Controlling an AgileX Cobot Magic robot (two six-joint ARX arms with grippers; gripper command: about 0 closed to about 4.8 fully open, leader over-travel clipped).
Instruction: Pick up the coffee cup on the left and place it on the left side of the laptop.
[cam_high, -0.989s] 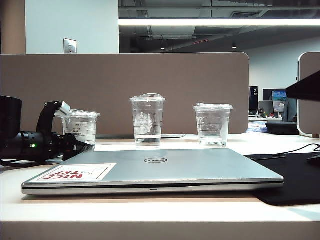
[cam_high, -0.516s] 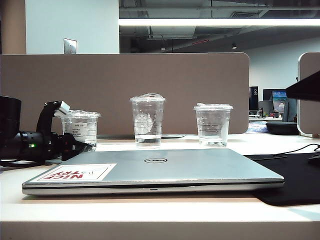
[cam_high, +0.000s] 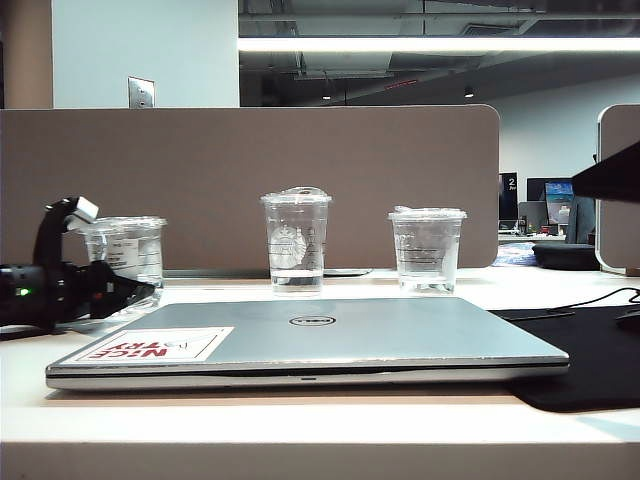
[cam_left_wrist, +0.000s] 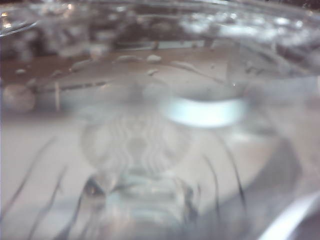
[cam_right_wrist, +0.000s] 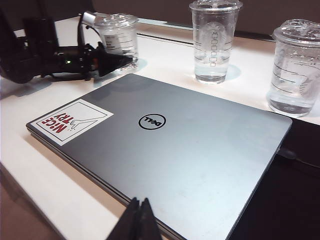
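The left gripper (cam_high: 110, 285) lies low over the white table (cam_high: 300, 420) at the far left of the exterior view, its black fingers (cam_right_wrist: 112, 61) clamped on the coffee cup (cam_high: 125, 250), one to each side of the cup's lower wall. The cup stands upright between them, lid on, its white label turned toward the arm, just beyond the laptop's back left corner. In the left wrist view the clear plastic of the coffee cup (cam_left_wrist: 160, 120) fills the whole frame, blurred, pressed up close to the camera. The laptop (cam_high: 310, 340) lies closed and flat just beside the finger tips, its "NICE TRY" sticker (cam_high: 155, 345) at the near left corner. Well apart from the left fingers stand the taller cup (cam_high: 295, 240) and a short unlabelled cup (cam_high: 427, 248). The right gripper (cam_right_wrist: 138, 220) hangs above the laptop's near edge, its fingers pressed together.
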